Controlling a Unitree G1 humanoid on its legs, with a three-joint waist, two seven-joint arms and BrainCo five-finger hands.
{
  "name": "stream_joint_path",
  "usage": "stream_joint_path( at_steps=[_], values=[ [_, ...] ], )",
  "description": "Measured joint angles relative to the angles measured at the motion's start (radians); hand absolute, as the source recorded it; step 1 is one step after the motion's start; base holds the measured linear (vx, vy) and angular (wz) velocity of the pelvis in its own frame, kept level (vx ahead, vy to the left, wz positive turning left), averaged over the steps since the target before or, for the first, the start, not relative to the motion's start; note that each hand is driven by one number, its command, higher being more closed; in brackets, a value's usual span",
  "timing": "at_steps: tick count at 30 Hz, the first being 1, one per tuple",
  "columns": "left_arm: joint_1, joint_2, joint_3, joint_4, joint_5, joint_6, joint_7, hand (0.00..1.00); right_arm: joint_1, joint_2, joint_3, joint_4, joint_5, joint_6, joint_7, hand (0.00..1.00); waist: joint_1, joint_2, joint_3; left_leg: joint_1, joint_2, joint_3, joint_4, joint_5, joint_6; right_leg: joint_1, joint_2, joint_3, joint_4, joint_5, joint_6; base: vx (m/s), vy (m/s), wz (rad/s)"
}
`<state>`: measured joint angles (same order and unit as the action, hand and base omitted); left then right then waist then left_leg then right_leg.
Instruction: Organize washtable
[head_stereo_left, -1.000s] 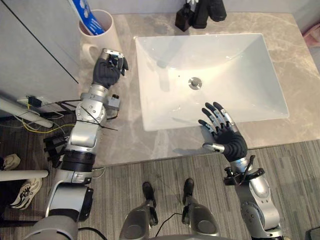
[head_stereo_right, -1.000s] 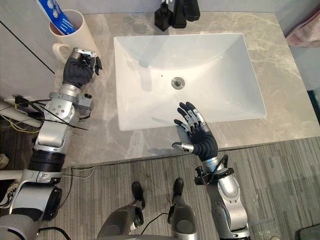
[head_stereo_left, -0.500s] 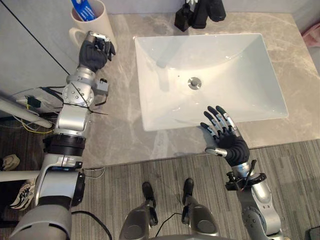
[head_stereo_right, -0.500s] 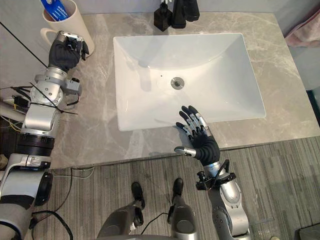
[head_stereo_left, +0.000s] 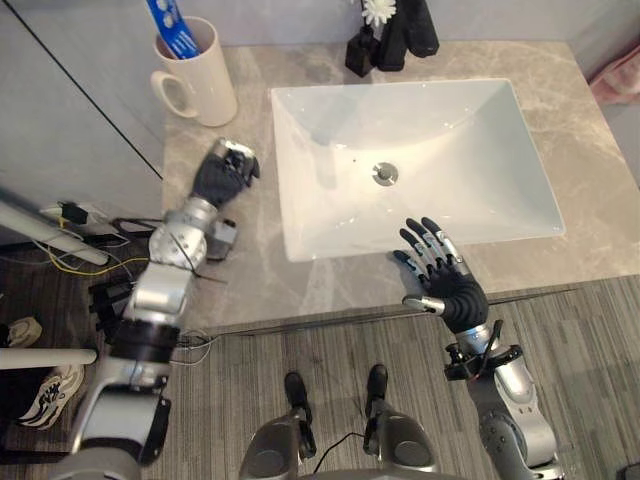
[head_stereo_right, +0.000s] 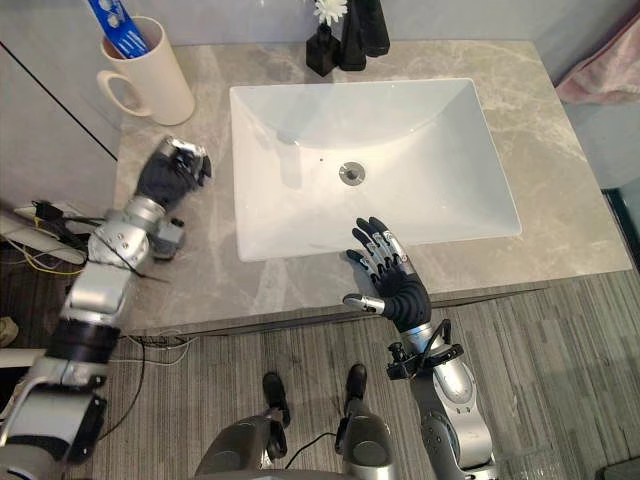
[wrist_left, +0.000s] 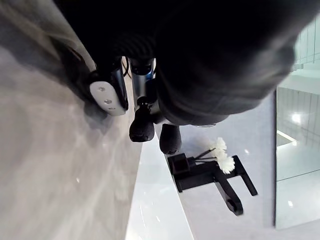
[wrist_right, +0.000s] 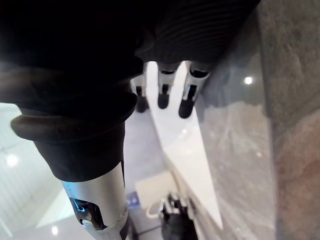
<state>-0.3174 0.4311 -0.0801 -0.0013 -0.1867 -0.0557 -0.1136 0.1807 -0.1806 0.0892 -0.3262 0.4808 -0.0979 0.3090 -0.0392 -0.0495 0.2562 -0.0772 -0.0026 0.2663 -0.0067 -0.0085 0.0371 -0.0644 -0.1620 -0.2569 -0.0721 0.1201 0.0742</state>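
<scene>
A cream mug (head_stereo_left: 198, 78) with a blue toothpaste tube (head_stereo_left: 171, 27) in it stands at the back left corner of the grey marble counter (head_stereo_left: 225, 270). My left hand (head_stereo_left: 225, 173) hovers over the counter strip left of the white sink (head_stereo_left: 420, 165), a hand's length nearer than the mug, its fingers (wrist_left: 142, 127) curled with nothing in them. My right hand (head_stereo_left: 446, 285) is spread open, palm turned left, over the counter's front edge just below the sink; its straight fingers (wrist_right: 165, 92) point toward the basin.
A black faucet and holder (head_stereo_left: 392, 42) with a white flower (head_stereo_left: 378, 11) stand behind the sink. A pink cloth (head_stereo_right: 602, 72) lies off the counter's right end. Wood-look floor lies in front, and cables lie at the left.
My left hand has pulled back from beside the mug to a spot nearer me along the counter, still curled. The right hand has drawn slightly toward the front edge. The camera has shifted.
</scene>
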Motion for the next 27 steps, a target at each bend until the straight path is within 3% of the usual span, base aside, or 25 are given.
stream_joint_path(
  at_steps=[6, 8, 10, 15, 17, 21, 27],
  values=[
    [0.304, -0.141, 0.060, -0.172, -0.203, 0.000, -0.033, 1.00, -0.027, 0.006, -0.034, 0.067, -0.014, 0.020, -0.020, 0.00, 0.011, 0.038, -0.060, 0.064, -0.018, -0.022, -0.064, 0.029, -0.008, 0.045, -0.005, -0.031, 0.005, -0.039, 0.017, 0.00, -0.032, 0.11],
    [0.383, -0.200, 0.156, -0.231, -0.290, -0.008, -0.021, 1.00, -0.013, 0.025, -0.099, 0.071, -0.021, 0.020, -0.048, 0.00, 0.020, 0.044, -0.067, 0.079, -0.018, -0.030, -0.067, 0.030, -0.008, 0.062, -0.005, -0.040, 0.007, -0.048, 0.023, -0.02, -0.048, 0.11],
    [0.506, -0.301, 0.358, -0.282, -0.393, -0.048, 0.008, 1.00, 0.050, 0.072, -0.270, 0.072, -0.046, 0.017, -0.093, 0.00, 0.027, 0.056, -0.097, 0.102, -0.017, -0.045, -0.086, 0.032, -0.012, 0.079, -0.005, -0.047, 0.013, -0.061, 0.023, -0.01, -0.040, 0.17],
    [0.706, -0.478, 0.627, -0.274, -0.456, -0.082, 0.051, 1.00, 0.146, 0.182, -0.554, 0.076, -0.112, 0.005, -0.161, 0.00, 0.030, 0.056, -0.135, 0.136, -0.017, -0.053, -0.086, 0.023, -0.015, 0.114, -0.010, -0.057, 0.015, -0.078, 0.031, 0.02, -0.020, 0.07],
    [0.756, -0.519, 0.643, -0.255, -0.471, -0.083, 0.057, 1.00, 0.169, 0.213, -0.594, 0.085, -0.117, 0.005, -0.179, 0.00, 0.030, 0.049, -0.147, 0.138, -0.017, -0.054, -0.086, 0.023, -0.016, 0.116, -0.011, -0.058, 0.015, -0.078, 0.031, -0.03, -0.017, 0.02],
    [0.779, -0.541, 0.599, -0.210, -0.484, -0.082, 0.060, 1.00, 0.180, 0.257, -0.550, 0.105, -0.117, 0.005, -0.199, 0.00, 0.027, 0.040, -0.172, 0.157, -0.016, -0.050, -0.092, 0.014, -0.025, 0.133, -0.013, -0.054, 0.016, -0.086, 0.029, -0.07, -0.016, -0.03],
    [0.805, -0.547, 0.382, -0.184, -0.510, -0.081, 0.046, 1.00, 0.218, 0.265, -0.391, 0.100, -0.118, -0.027, -0.199, 0.00, 0.022, 0.037, -0.192, 0.157, -0.013, -0.047, -0.094, 0.011, -0.022, 0.131, -0.015, -0.058, 0.037, -0.103, 0.045, -0.05, -0.004, -0.01]
  ],
)
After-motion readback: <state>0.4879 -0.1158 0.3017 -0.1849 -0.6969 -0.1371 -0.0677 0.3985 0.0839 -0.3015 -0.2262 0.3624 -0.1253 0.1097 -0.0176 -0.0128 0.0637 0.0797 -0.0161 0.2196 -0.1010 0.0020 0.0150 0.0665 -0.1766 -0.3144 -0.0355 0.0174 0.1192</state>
